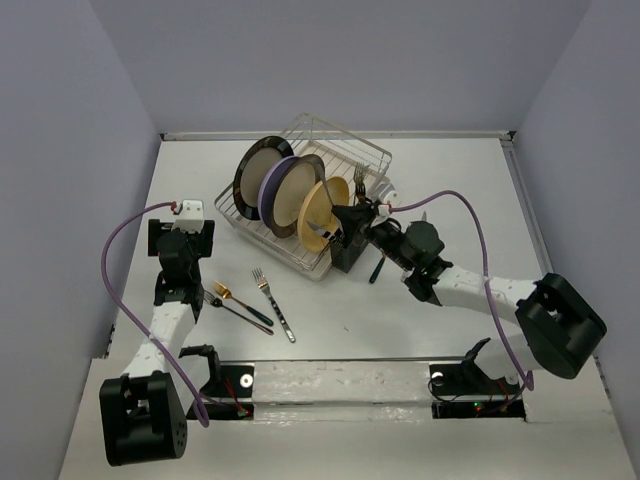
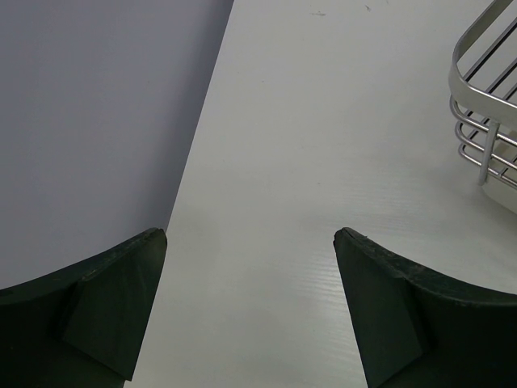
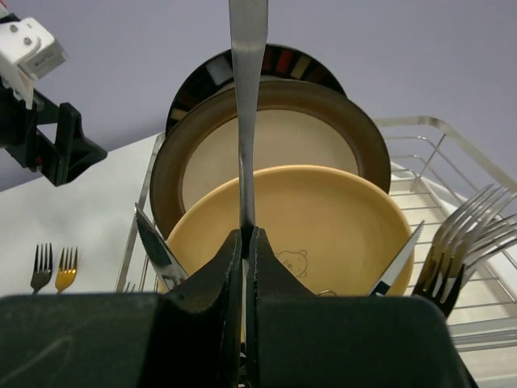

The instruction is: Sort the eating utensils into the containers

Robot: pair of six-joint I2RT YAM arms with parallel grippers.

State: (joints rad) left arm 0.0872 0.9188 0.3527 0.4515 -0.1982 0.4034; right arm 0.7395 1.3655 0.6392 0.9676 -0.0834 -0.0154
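The right hand (image 3: 245,241) is pinched shut on a slim silver utensil (image 3: 247,89) that rises straight up from between its fingers. The right wrist view shows only a plain shaft, so it may be a knife or a fork; I cannot tell which. From overhead, this hand sits at the black cutlery holder (image 1: 347,250), which stands at the near right corner of the wire dish rack (image 1: 255,235).

The wrist view shows two knife blades (image 3: 153,242) leaning outward on either side of the hand. It also gives a clear look at a bunch of silver forks (image 3: 472,230), tines up, to the right. Behind them, standing in the rack, are a yellow plate (image 3: 323,218) (with a small bear drawn on it), a brown-rimmed plate (image 3: 355,133) and a glossy dark plate (image 3: 299,63).

Only the overhead view shows a green-handled piece (image 1: 377,268) lying just beside the holder. A silver fork (image 1: 272,303) and a gold fork (image 1: 238,302) lie loose in front of the rack.

The left hand (image 2: 249,236) is spread wide over bare worktop (image 2: 323,121), well to the left of the rack and holding nothing.
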